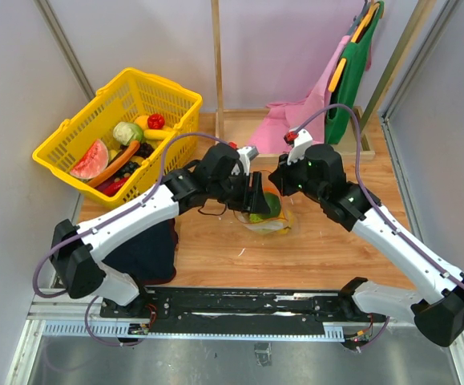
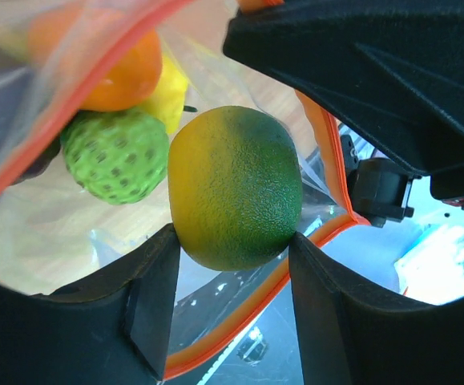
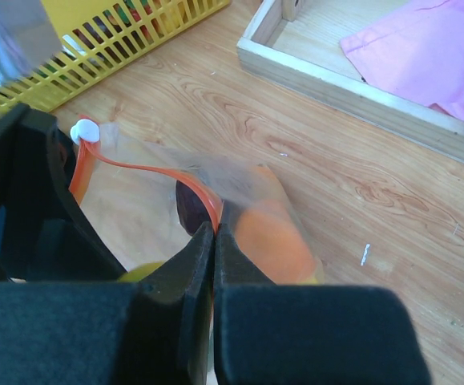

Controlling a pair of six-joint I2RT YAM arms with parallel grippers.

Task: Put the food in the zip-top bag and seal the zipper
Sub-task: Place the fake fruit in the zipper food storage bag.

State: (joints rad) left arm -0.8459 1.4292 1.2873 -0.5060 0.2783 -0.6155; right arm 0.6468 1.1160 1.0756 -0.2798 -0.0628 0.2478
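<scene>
Evidently, the right gripper (image 3: 214, 234) pinches the red-orange zipper strip (image 3: 139, 170) to hold the clear plastic bag (image 3: 135, 216) open; the left gripper (image 2: 232, 245) clamps a green-yellow toy fruit (image 2: 236, 188) at its mouth.

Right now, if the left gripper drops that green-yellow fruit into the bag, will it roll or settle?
Likely rolls a little: the fruit is a rounded oval, pinched only at its sides by the left gripper. It looks hard, so probably no squashing. The bag is floppy film, so it should sag round the fruit and stop it.
</scene>
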